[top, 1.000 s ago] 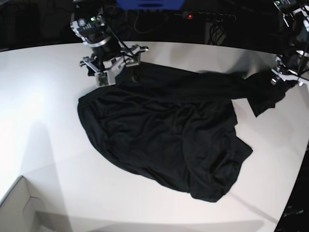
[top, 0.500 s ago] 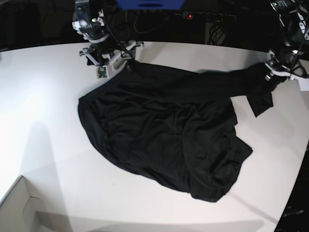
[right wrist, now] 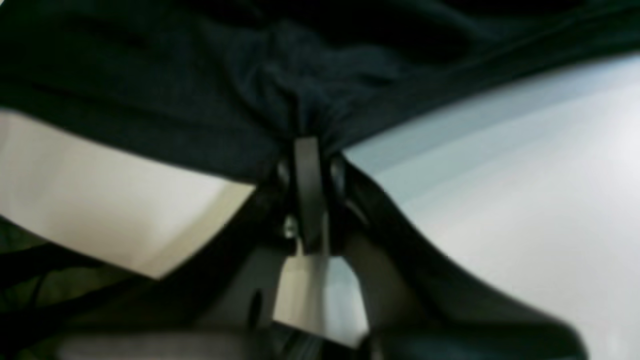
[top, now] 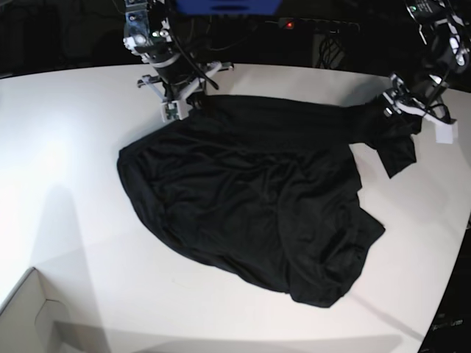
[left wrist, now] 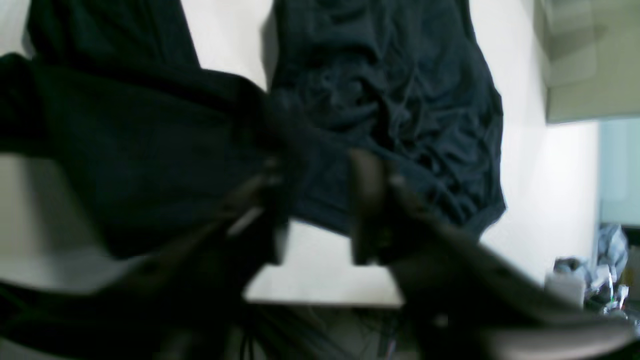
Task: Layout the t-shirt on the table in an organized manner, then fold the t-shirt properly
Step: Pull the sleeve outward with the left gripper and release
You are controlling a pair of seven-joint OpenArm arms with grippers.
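Hand states have swapped over the last second: your right hand (right wrist: 310, 150), which stood wide over the far left corner of the t-shirt (top: 250, 206), has now clamped tight onto a bunched fold of that black cloth, as its wrist view shows plainly. Your left hand (left wrist: 315, 210), at the far right of the surface (top: 66, 147), had been pinched on the sleeve end and now shows its two fingers (left wrist: 367, 200) standing partly apart; the blur is heavy, and you cannot tell from its wrist view whether any fabric is caught between them. The shirt lies crumpled across the middle of the white surface, its lower part heaped toward the near right. I judge you are re-gripping to spread the garment, so layout is unfinished and folding has not begun
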